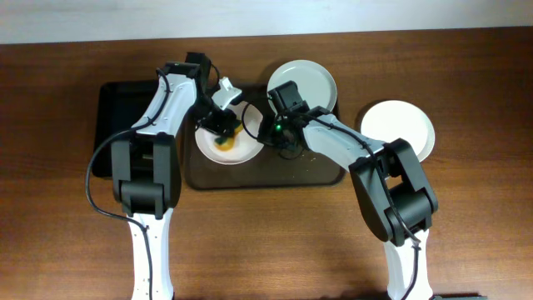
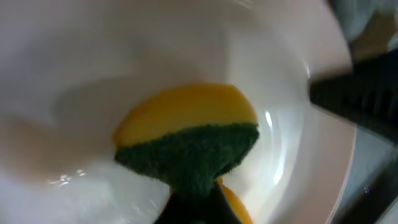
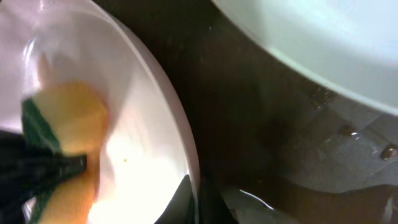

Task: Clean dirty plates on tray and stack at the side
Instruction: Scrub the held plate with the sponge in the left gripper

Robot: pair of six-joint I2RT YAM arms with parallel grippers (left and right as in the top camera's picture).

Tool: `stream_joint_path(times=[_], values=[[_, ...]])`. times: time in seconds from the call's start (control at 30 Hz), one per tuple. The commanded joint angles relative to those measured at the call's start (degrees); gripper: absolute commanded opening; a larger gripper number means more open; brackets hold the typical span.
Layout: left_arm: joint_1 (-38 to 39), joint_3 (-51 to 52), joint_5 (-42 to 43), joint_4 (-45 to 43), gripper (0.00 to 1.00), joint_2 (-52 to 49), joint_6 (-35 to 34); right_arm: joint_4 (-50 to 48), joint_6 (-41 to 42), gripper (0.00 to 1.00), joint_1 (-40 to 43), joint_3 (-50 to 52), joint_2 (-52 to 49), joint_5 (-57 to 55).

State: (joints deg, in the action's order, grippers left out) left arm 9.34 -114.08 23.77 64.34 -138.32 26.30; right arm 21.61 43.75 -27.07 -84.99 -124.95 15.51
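Note:
A white plate (image 1: 241,154) lies at the left of the dark brown tray (image 1: 325,177). My left gripper (image 1: 223,127) is shut on a yellow and green sponge (image 2: 189,134) and presses it into this plate (image 2: 311,143). My right gripper (image 1: 268,133) is shut on the plate's right rim (image 3: 180,143). The sponge also shows in the right wrist view (image 3: 62,124). A second, slightly bluish plate (image 1: 308,79) sits at the tray's back right and shows in the right wrist view (image 3: 311,37). A third white plate (image 1: 400,127) lies on the table right of the tray.
A smaller black tray (image 1: 121,104) lies left of the brown tray, under my left arm. The wooden table (image 1: 275,242) runs to the front. A pale wall edge lines the back.

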Motion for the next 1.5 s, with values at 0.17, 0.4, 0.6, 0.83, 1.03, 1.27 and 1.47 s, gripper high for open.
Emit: stream_joint_path(times=[0.17,0.4,0.6,0.83,1.03,1.27,1.47], values=[[0.92,0.42,-27.50,-11.47,0.01,-1.62,-27.39,0.44,0.04,0.04,0.15,0.22,-1.14,-0.68],[2.03,0.42,-25.97,3.69,0.01,-1.60,-20.57,0.42,0.04,0.04,0.15,0.22,-1.14,-0.68],[2.38,0.42,7.74,9.42,0.01,-1.62,3.85,0.44,0.02,0.04,0.15,0.22,-1.14,-0.61],[2.73,0.42,-5.44,-3.72,0.01,-1.62,-15.82,0.46,-0.42,0.04,0.15,0.22,-1.14,-0.42],[2.56,0.42,-26.99,-10.58,0.01,-1.62,-29.70,0.44,-0.42,0.04,0.15,0.22,-1.14,-0.44],[2.67,0.42,-49.55,0.11,0.01,-1.62,-39.85,0.44,-0.39,0.04,0.15,0.22,-1.14,-0.44],[2.64,0.42,-3.72,4.72,0.01,-1.62,-10.95,0.39,-0.39,0.04,0.15,0.22,-1.14,0.00]])
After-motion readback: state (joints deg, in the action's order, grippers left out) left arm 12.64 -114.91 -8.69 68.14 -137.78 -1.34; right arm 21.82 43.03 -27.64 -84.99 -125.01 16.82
